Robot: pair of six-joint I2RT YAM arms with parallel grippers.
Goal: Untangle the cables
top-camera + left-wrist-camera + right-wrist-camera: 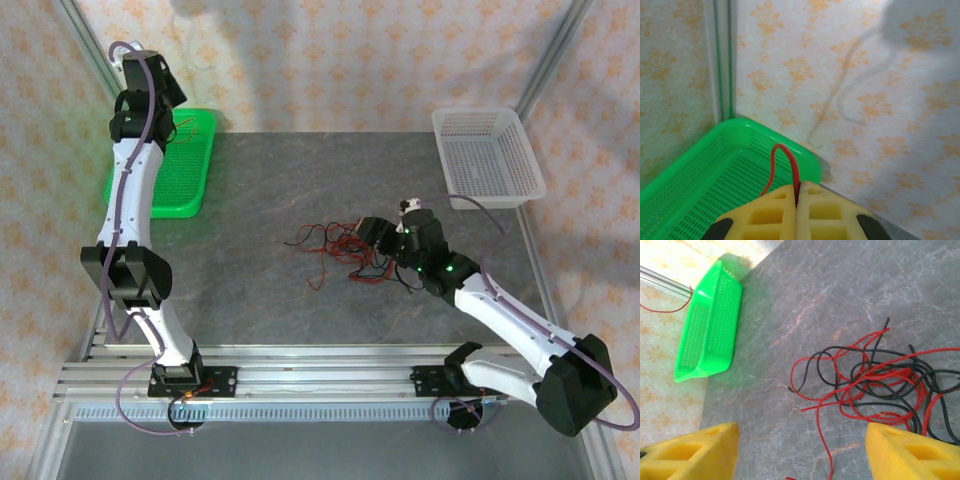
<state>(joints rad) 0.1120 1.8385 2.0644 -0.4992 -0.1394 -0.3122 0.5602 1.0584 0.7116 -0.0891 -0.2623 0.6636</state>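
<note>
The cables [335, 250] lie as a loose tangle of thin red and black wires mid-table, seen close in the right wrist view [880, 380]. My right gripper [801, 435] hovers open well above the tangle; one red strand runs down between its yellow fingers [700, 452] without being touched. My left gripper [796, 192] is raised at the far left [170, 92] over the green basket [700, 175]. It is shut on a single red wire [786, 156] that loops up from its pads.
The green basket [190, 170] sits at the table's back left, a white mesh basket [490, 155] at the back right. Patterned walls and metal frame posts [722, 60] close in the back and sides. Bare grey tabletop [260, 210] lies between basket and tangle.
</note>
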